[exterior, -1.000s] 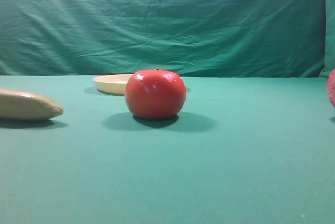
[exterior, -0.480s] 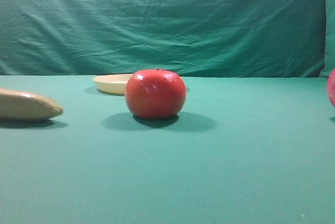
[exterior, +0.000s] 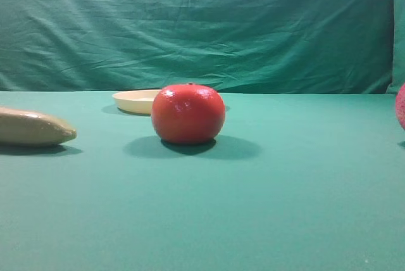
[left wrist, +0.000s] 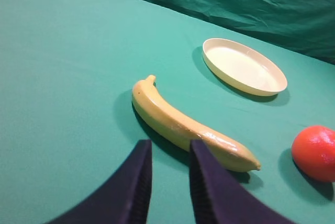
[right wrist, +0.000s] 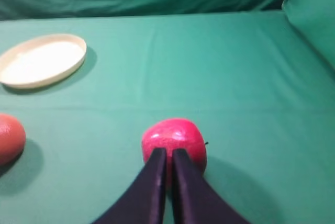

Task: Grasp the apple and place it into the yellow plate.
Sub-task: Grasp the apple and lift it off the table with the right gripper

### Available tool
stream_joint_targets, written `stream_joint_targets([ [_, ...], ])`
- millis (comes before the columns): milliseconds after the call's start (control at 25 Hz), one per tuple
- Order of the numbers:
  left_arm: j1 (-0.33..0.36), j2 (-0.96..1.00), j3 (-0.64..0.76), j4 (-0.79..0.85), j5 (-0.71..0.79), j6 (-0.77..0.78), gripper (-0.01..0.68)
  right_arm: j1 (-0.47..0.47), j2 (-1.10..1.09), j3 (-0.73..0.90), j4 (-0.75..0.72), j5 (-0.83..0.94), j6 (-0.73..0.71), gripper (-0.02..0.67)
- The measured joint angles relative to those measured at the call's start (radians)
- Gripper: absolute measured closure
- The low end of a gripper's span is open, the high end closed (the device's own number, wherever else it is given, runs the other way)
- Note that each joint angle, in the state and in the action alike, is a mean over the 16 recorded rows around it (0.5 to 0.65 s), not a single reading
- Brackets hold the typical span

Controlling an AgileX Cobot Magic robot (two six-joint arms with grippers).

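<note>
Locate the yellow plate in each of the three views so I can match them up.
Exterior high: yellow plate at left of centre, far back, partly behind the orange-red fruit.
Left wrist: upper right, beyond the banana.
Right wrist: upper left, empty, far from the apple.
Shared landmark: the orange-red fruit, at the right edge in the left wrist view and the left edge in the right wrist view.

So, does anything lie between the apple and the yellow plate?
No. In the right wrist view only bare green cloth lies between the apple and the yellow plate.
</note>
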Motion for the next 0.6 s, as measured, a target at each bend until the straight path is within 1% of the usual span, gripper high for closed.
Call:
stream_joint_targets([
  [280, 0.000, 0.000, 0.000, 0.000, 0.000, 0.000, 0.516, 0.001, 0.241, -0.107, 0.011, 0.045, -0.100, 0.649],
  [480, 0.000, 0.000, 0.000, 0.000, 0.000, 0.000, 0.516, 0.004, 0.347, -0.149, 0.017, 0.040, -0.171, 0.649],
  [600, 0.000, 0.000, 0.000, 0.000, 0.000, 0.000, 0.516, 0.013, 0.392, -0.165, 0.020, 0.026, -0.214, 0.635],
])
